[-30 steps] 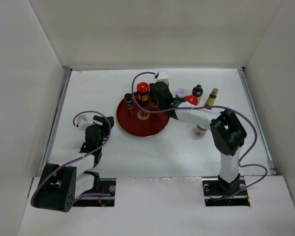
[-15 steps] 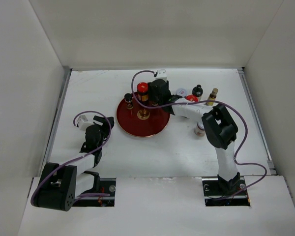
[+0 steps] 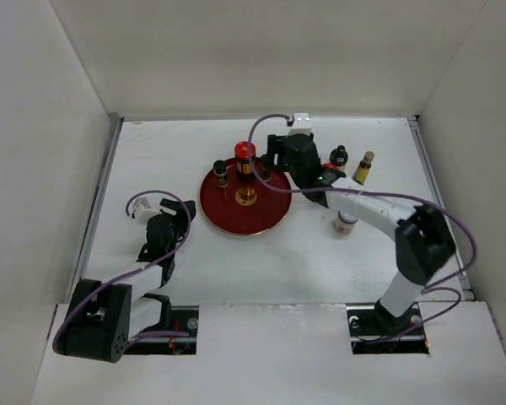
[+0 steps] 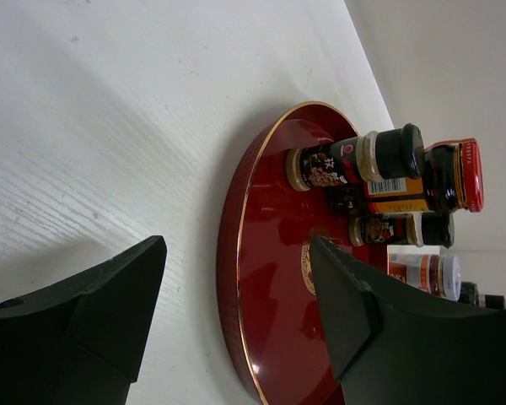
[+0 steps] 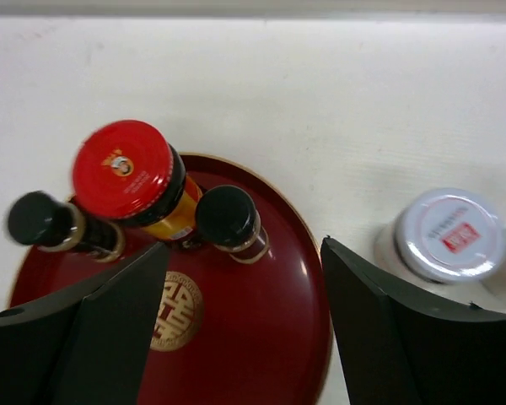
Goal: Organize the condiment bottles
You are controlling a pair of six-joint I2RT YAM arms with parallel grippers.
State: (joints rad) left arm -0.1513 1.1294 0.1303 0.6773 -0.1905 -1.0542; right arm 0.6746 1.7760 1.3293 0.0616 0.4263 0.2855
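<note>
A round red tray (image 3: 246,207) holds a red-capped amber jar (image 3: 245,156) and two small black-capped dark bottles (image 3: 222,171) (image 3: 266,175). The right wrist view shows the same jar (image 5: 122,169) and bottles (image 5: 38,219) (image 5: 228,218), plus a white-lidded jar (image 5: 451,234) on the table beside the tray. My right gripper (image 3: 274,164) (image 5: 244,321) is open and empty, over the tray's right part. On the table stand a black-capped bottle (image 3: 339,156), a slim yellow tan-capped bottle (image 3: 363,167) and a white-lidded jar (image 3: 346,222). My left gripper (image 3: 181,211) (image 4: 236,295) is open and empty, left of the tray.
White walls enclose the table on the left, back and right. The right forearm (image 3: 363,202) stretches over the table to the right of the tray, with a red cap (image 3: 324,179) peeking from under it. A purple cable loops above the tray's back edge.
My right gripper has pulled back to the right, off the tray's middle. A second black-capped bottle now shows standing beside the red-capped jar. The left arm has not moved.
</note>
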